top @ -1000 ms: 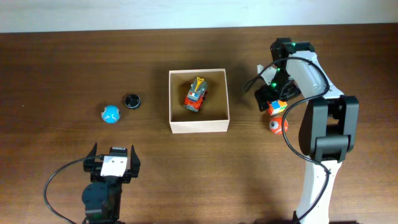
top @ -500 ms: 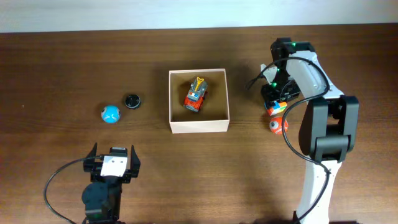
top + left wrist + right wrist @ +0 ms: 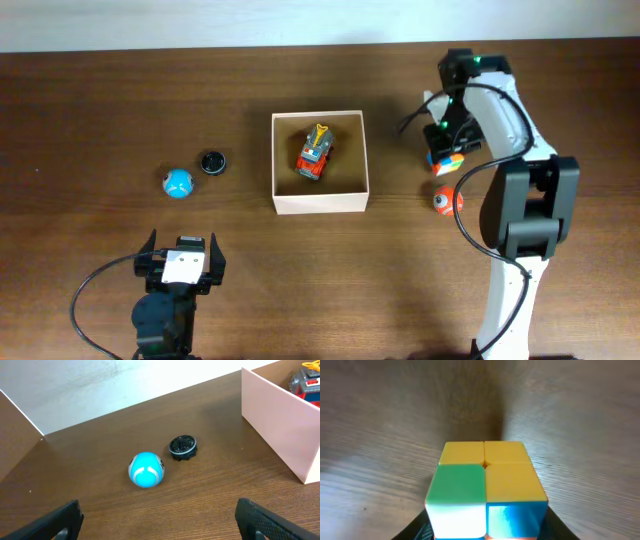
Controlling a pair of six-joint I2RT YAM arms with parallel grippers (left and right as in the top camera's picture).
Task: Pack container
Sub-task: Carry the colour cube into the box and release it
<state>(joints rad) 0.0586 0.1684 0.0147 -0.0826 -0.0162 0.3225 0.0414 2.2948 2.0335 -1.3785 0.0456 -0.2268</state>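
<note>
Container point(image 3: 320, 204): square shallow box, cream walls, tan floor, sits flat at table centre, slightly toward the far edge. Red/orange toy truck point(image 3: 315, 152) lies inside on the floor, upper-middle, angled. In left wrist view the container's pale side wall point(image 3: 280, 425) fills the right side, and the truck just peeks over the rim.

R of box, apart from it: right gripper point(image 3: 444, 150) clamped on a multicolour cube point(image 3: 446, 161). Wrist view shows the cube point(image 3: 485, 485) w/ yellow top, green + blue front faces, dark fingers at both lower corners, and blurred wood below. Orange ball point(image 3: 447, 200) on the table just nearer than the cube, not touching.

L of box: black disc point(image 3: 211, 162), then blue ball point(image 3: 177, 183), near each other, well apart from the box.

Left gripper point(image 3: 182, 238) at the near edge, jaws spread wide, holding nothing.

Table point(image 3: 100, 100): dark brown wood grain, matte. White strip point(image 3: 200, 20) beyond the far edge, prob. wall.
</note>
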